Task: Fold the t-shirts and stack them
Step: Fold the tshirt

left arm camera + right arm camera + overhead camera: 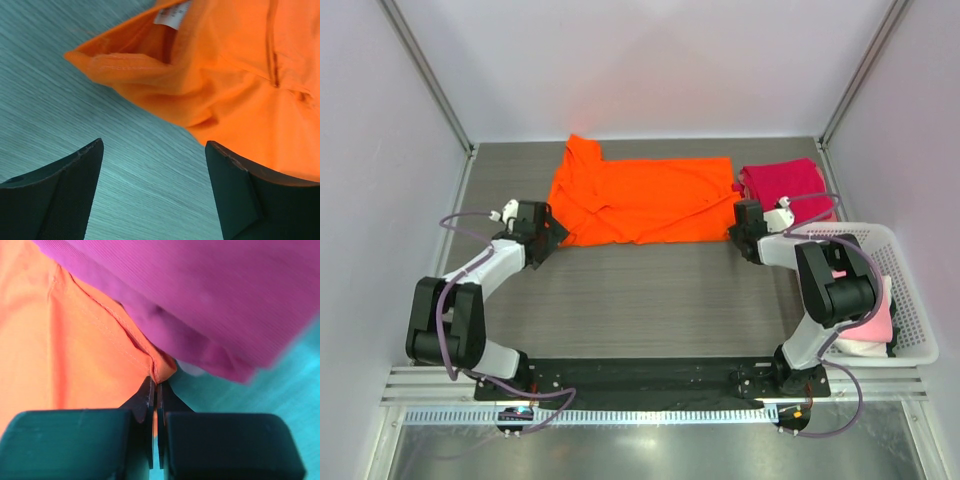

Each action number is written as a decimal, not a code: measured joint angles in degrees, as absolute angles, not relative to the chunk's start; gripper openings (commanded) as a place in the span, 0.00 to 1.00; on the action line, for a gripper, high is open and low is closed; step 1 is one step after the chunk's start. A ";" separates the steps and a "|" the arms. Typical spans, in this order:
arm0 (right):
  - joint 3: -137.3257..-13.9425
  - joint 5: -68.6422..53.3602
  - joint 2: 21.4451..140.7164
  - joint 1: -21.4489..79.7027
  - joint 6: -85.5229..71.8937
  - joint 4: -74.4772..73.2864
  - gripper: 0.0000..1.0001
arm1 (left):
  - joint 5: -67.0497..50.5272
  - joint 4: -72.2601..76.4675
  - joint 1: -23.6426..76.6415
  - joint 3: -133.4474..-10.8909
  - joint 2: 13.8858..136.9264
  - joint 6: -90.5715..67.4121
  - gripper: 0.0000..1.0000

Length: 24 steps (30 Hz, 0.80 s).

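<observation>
The bright orange t-shirt lies partly folded on the far half of the table. My left gripper is open at its near left corner, with bare table between the jaws; the shirt's collar and label show just ahead. My right gripper is shut on the orange shirt's near right corner. The folded magenta-red t-shirt lies at the far right, right next to that corner. Pale pink shirts lie in the basket.
A white lattice basket stands at the right edge of the table, beside my right arm. Metal frame posts and white walls close in the back and sides. A black base plate runs along the near edge.
</observation>
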<state>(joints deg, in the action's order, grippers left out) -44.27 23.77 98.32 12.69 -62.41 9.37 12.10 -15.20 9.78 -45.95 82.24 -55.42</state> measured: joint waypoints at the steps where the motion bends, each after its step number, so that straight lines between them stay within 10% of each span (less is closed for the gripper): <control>1: -43.72 23.88 97.69 12.69 -62.28 8.95 0.01 | 12.53 -15.22 9.63 -45.95 82.94 -55.44 0.79; 14: -41.95 24.27 94.85 13.37 -61.47 7.53 0.01 | 17.04 -8.05 6.35 -44.18 89.17 -60.23 0.60; 18: -41.63 24.29 94.83 13.39 -61.34 7.60 0.01 | 18.02 -4.56 4.45 -44.66 91.70 -62.59 0.38; 21: -40.84 24.40 94.21 13.39 -61.19 7.55 0.01 | 18.35 -3.55 2.09 -45.30 93.41 -64.07 0.01; 24: -39.75 24.77 92.47 13.43 -61.14 7.42 0.01 | 18.74 -3.79 0.78 -46.13 94.30 -64.05 0.00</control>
<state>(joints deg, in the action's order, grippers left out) -39.75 24.77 92.47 13.43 -61.14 7.42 18.74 -3.79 0.78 -46.13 94.30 -64.05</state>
